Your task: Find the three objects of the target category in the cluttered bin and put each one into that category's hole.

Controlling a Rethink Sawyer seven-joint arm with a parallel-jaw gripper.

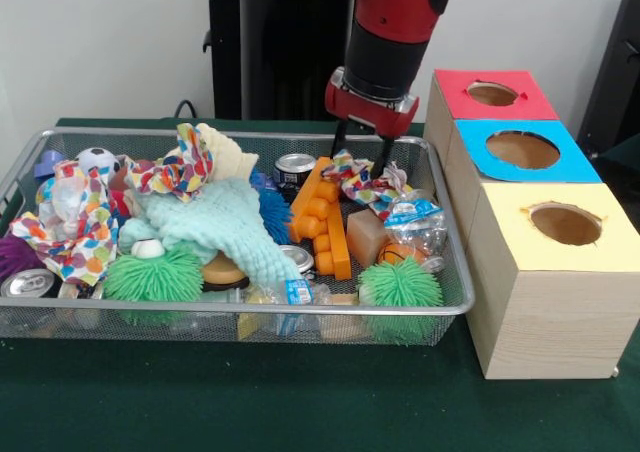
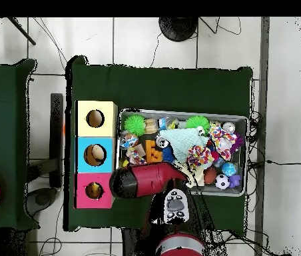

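Note:
My gripper hangs open over the right rear part of the wire bin. Its two dark fingers straddle the air just above a crumpled polka-dot cloth, with nothing between them. An orange toy block lies left of that cloth, and a clear plastic packet to its right. A second polka-dot cloth and a third lie further left. In the overhead view the red arm covers the gripper and the bin's near left corner.
Three wooden boxes with round holes stand beside the bin: red-topped, blue-topped, yellow-topped. The bin also holds a mint knitted cloth, green spiky balls, cans and a small soccer ball.

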